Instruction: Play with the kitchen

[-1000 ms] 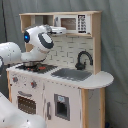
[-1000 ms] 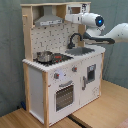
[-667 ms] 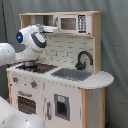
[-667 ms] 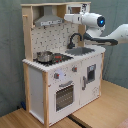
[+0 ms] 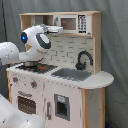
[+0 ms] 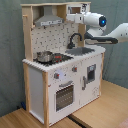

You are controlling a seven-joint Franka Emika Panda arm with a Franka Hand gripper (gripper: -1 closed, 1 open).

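Note:
The kitchen (image 5: pixel 75 97) is a white and light-wood toy unit, seen in both exterior views (image 6: pixel 42 85). It has a black faucet (image 6: pixel 75 39) over a grey sink (image 6: pixel 81 51), a small metal pot (image 6: pixel 44 56) on the stove, an oven door (image 6: pixel 65 96) and a hood (image 6: pixel 47 20). My gripper (image 6: pixel 70 18) is held high, level with the upper shelf, in front of the left part of the microwave cabinet (image 5: pixel 75 22). In the first exterior view the gripper (image 5: pixel 56 29) points at that cabinet's left side. Nothing is seen in its hold.
A grey curtain hangs behind the kitchen. The kitchen stands on a wooden table top (image 6: pixel 107 107). My white arm (image 5: pixel 12 52) covers part of the stove in the first exterior view.
The wrist has shifted only slightly in front of the upper shelf. Nothing on the kitchen has moved.

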